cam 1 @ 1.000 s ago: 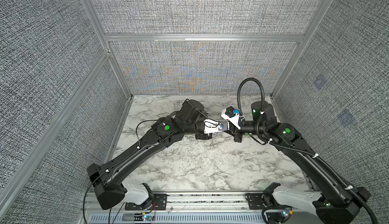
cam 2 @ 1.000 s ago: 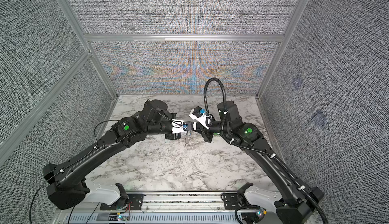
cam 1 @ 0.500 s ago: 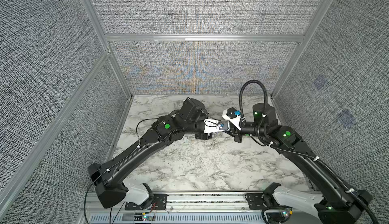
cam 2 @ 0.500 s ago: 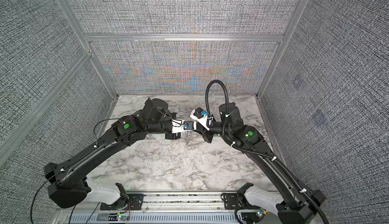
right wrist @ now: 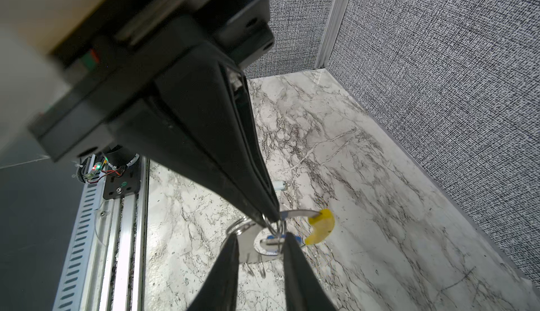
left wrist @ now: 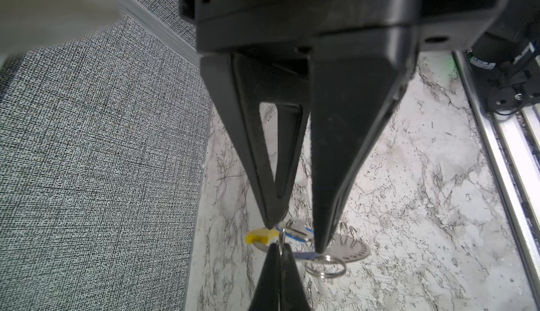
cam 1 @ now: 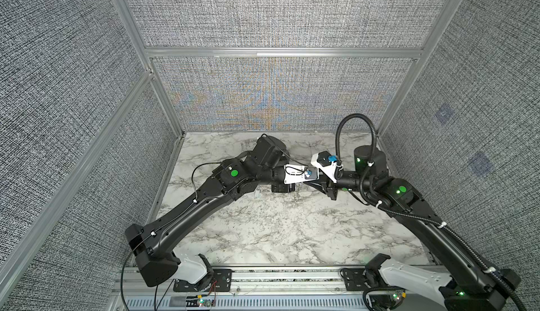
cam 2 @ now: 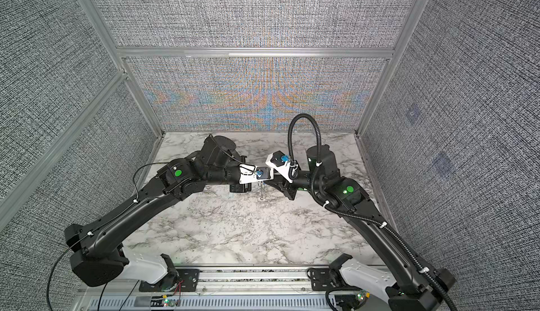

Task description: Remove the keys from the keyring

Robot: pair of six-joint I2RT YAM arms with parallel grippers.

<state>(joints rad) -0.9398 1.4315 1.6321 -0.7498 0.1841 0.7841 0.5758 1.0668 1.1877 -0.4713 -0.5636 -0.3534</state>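
Observation:
Both grippers meet above the marble table (cam 1: 277, 224) near its back middle. In the left wrist view my left gripper (left wrist: 280, 249) is shut on the thin grey wire of the keyring (left wrist: 281, 238). Its yellow sleeve (left wrist: 258, 236) sticks out to one side. In the right wrist view my right gripper (right wrist: 261, 238) stands open. Its fingers (right wrist: 230, 254) straddle the blue-headed key (right wrist: 274, 241) without pinching it. The keyring's arc (right wrist: 295, 213) runs to the yellow sleeve (right wrist: 321, 227). In a top view the bunch (cam 2: 262, 191) hangs below the tips.
A round silvery tag (left wrist: 347, 249) and a small split ring (left wrist: 324, 265) hang with the bunch. A small white piece (right wrist: 280, 185) lies on the marble beyond it. Grey fabric walls (cam 1: 263, 96) close three sides, and a metal rail (cam 1: 277, 277) runs along the front.
My right gripper's jaws have come apart. Both arms stay almost where they were, and the left grip on the ring is unchanged.

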